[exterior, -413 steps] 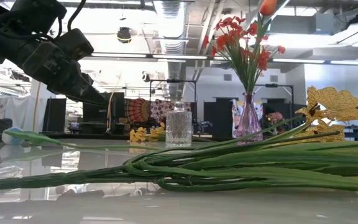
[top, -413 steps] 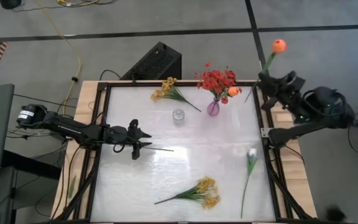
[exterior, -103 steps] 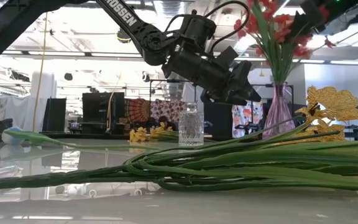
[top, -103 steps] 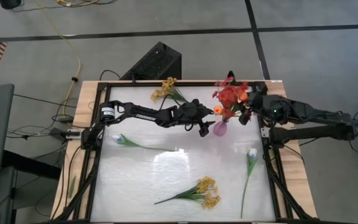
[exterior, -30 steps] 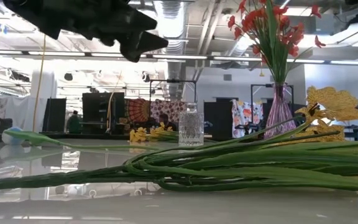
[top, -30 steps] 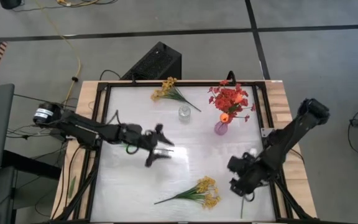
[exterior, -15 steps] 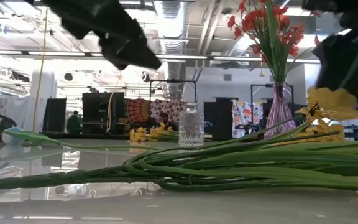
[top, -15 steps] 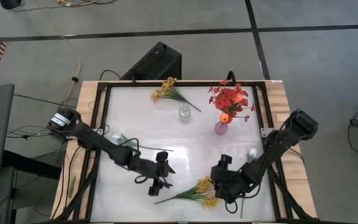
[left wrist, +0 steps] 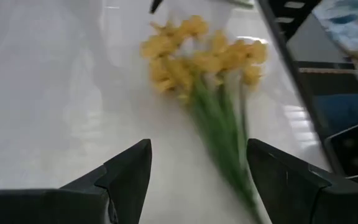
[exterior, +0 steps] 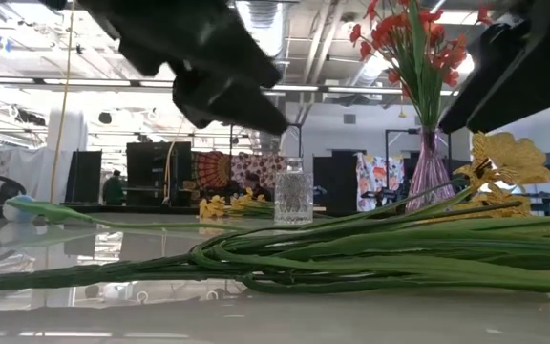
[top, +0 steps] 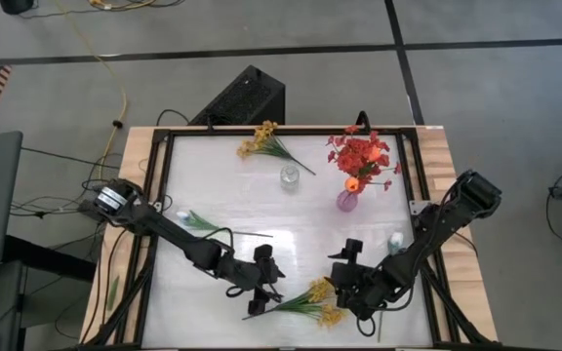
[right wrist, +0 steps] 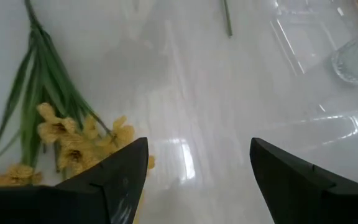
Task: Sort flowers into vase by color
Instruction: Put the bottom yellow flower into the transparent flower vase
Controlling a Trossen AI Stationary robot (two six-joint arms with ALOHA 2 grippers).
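One camera looks straight down on the whole glossy white tabletop (top: 291,224). Another sits at tabletop level, facing the room behind. Each wrist camera looks closely down past its own dark fingers; both share the yellow blossom spray on green stems (left wrist: 197,59) (right wrist: 67,134).

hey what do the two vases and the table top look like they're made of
The purple vase looks like tinted glass, or maybe clear plastic: the room shows through it in the low view. The clear vase looks like cut or pressed glass, with a faceted pattern that catches the light. The table top looks like a glossy white sheet, possibly acrylic or laminate; it reflects the stems and the ceiling lights.
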